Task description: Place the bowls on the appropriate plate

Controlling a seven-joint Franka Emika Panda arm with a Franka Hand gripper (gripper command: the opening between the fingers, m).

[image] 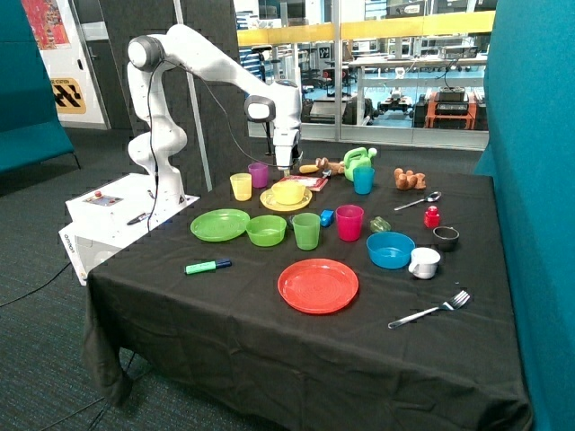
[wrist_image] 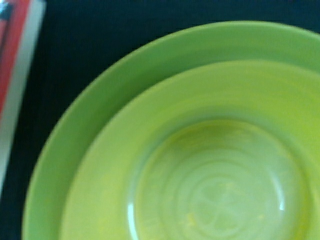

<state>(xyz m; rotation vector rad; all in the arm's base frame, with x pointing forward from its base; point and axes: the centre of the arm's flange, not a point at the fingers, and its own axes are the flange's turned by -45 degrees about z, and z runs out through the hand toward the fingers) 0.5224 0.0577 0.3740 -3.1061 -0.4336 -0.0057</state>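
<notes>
The yellow bowl [image: 288, 191] sits on the yellow plate [image: 268, 203] near the back of the table. My gripper [image: 285, 169] hangs just above the bowl's far rim. The wrist view looks straight down into the yellow bowl [wrist_image: 220, 185], with the yellow plate's rim [wrist_image: 90, 125] around it. The lime green bowl [image: 266, 231] stands on the black cloth right beside the green plate [image: 220, 224], not on it.
Around these stand a yellow cup [image: 241, 186], a purple cup [image: 259, 174], a green cup [image: 306, 231], a pink cup [image: 349, 222], a teal cup [image: 363, 180], a red plate [image: 318, 285], a blue bowl [image: 390, 250], a green marker [image: 207, 267] and a fork [image: 431, 310].
</notes>
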